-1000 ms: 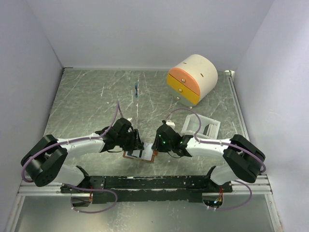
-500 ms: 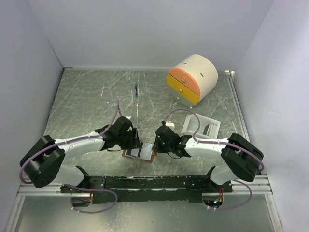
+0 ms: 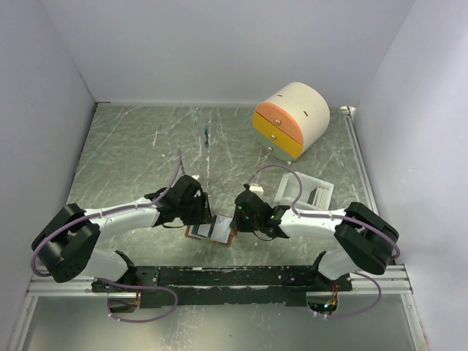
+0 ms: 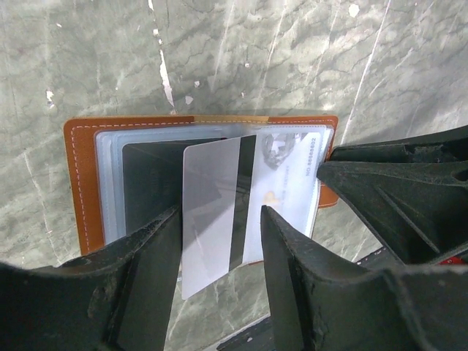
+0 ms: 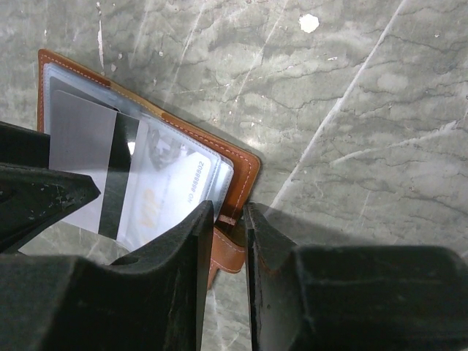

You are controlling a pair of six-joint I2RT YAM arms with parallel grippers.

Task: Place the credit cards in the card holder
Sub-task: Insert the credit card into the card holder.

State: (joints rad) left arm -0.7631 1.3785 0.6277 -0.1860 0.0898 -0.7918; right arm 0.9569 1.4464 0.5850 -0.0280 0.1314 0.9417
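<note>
Card holder (image 4: 82, 183) lies open and flat on the grey marbled tabletop (image 4: 292, 58), close to the near edge between the two arms. It is brown leather with pale stitching, and its clear pockets face up.

The left claw (image 4: 220, 219) pinches a pale credit card (image 4: 212, 183) by its two long sides. The card has a black stripe down one side. Its far end lies over the dark pocket in the middle of the card holder. I cannot tell if that end is inside a pocket or only on top.

A white card with a small picture and numbers (image 4: 289, 172) sits under the clear pocket on the right half of the card holder.

The right claw (image 5: 228, 212) is at the right edge of the card holder. Its fingers are pressed nearly together on the little brown strap (image 5: 228, 248) there.

A cream-and-orange drawer box (image 3: 292, 121) stands far behind the card holder, off to the right. A white tray (image 3: 306, 191) rests nearer, also right of the card holder.
</note>
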